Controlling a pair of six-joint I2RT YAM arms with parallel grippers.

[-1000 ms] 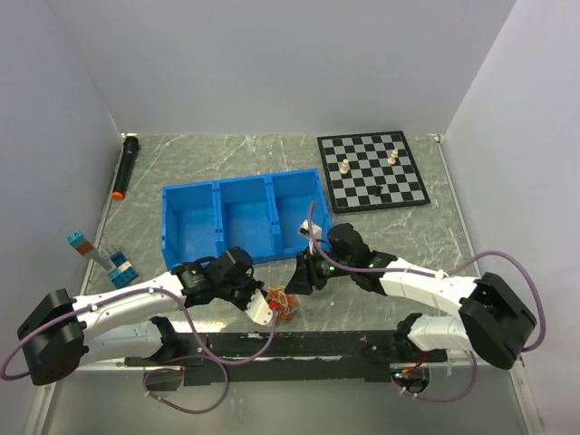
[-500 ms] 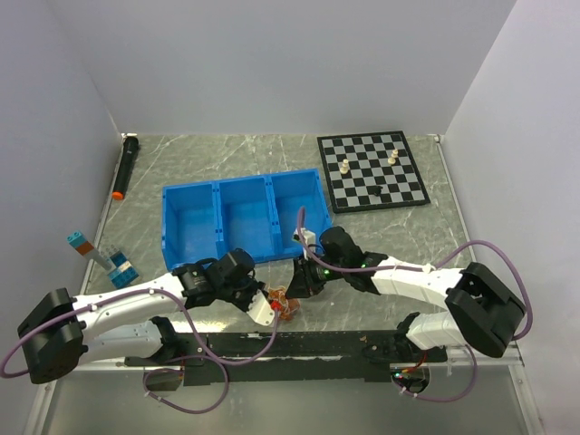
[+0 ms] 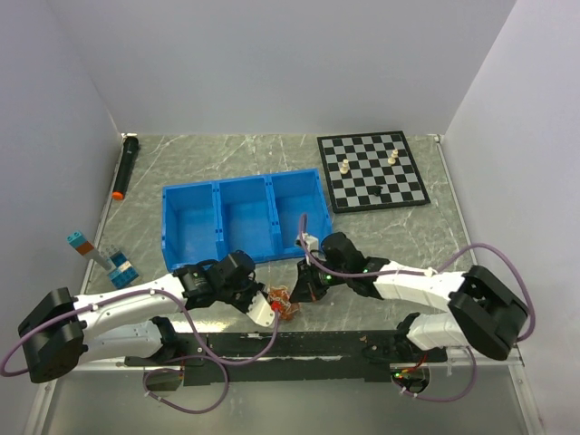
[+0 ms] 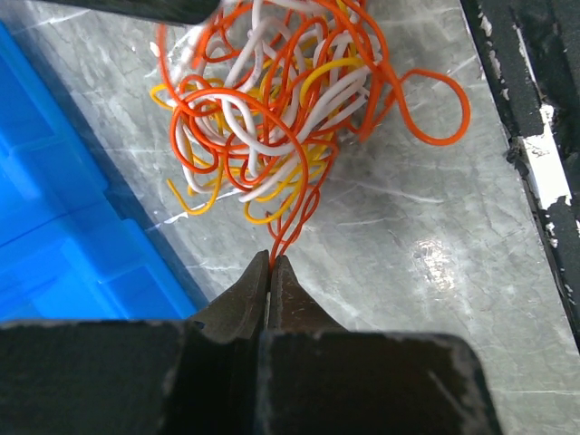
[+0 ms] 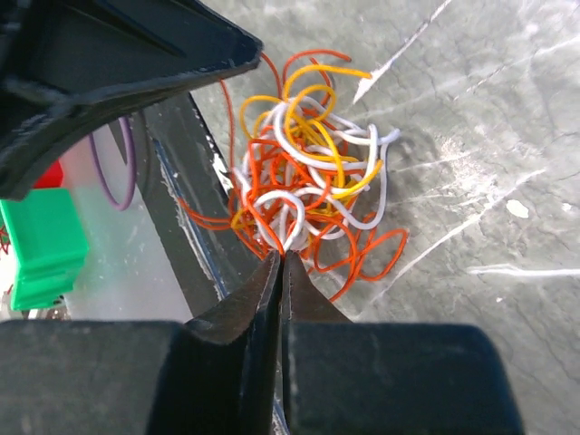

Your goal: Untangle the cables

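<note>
The cables point(image 3: 284, 303) are a small tangled ball of thin orange, white and yellow wires on the marble table near its front edge. In the left wrist view the tangle point(image 4: 281, 109) lies just ahead of my left gripper point(image 4: 271, 260), which is shut on an orange loop at the ball's near side. In the right wrist view the tangle point(image 5: 304, 181) lies ahead of my right gripper point(image 5: 280, 254), which is shut on a white and orange strand at its edge. In the top view the left gripper point(image 3: 270, 309) and right gripper point(image 3: 297, 292) flank the ball.
A blue three-compartment bin point(image 3: 243, 217) stands just behind the grippers. A chessboard point(image 3: 372, 170) with a few pieces lies at the back right. A black marker point(image 3: 125, 165) and coloured blocks point(image 3: 118, 265) lie at the left. A black rail point(image 3: 299, 346) runs along the front edge.
My right gripper has moved down to the tangle and closed on it. The left gripper has stayed on the tangle.
</note>
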